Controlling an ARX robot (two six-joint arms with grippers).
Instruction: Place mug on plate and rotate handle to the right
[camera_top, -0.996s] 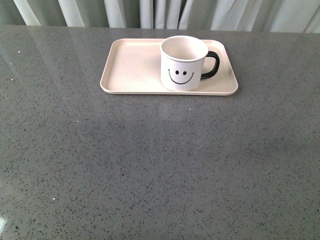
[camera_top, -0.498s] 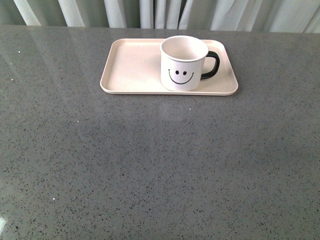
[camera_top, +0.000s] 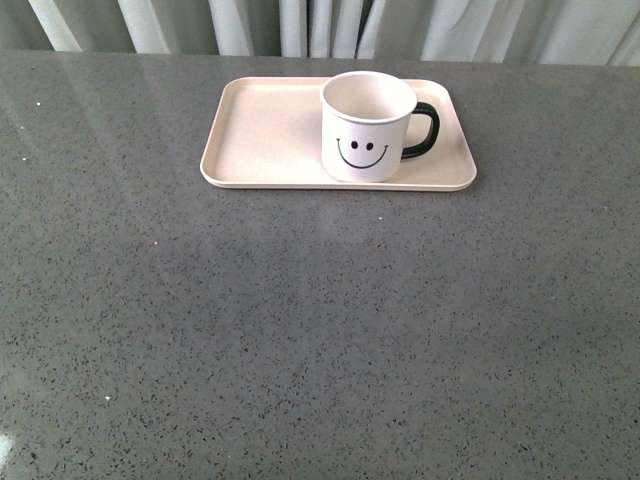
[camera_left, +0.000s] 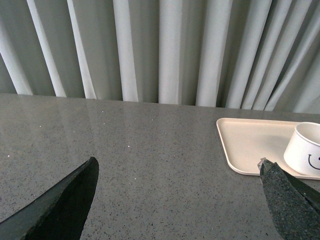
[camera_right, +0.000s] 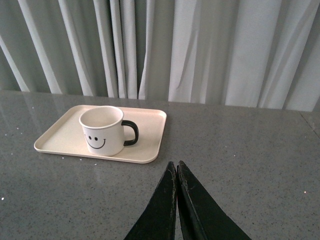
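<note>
The white mug with a black smiley face stands upright on the right half of the pale pink plate at the far side of the table. Its black handle points right. Neither arm appears in the front view. In the left wrist view my left gripper is open over bare table, with the plate and mug off beside one fingertip. My right gripper is shut on nothing, back from the plate and mug, whose handle faces its side.
Grey speckled tabletop stretches toward the robot. Pale curtains hang behind the table's far edge.
</note>
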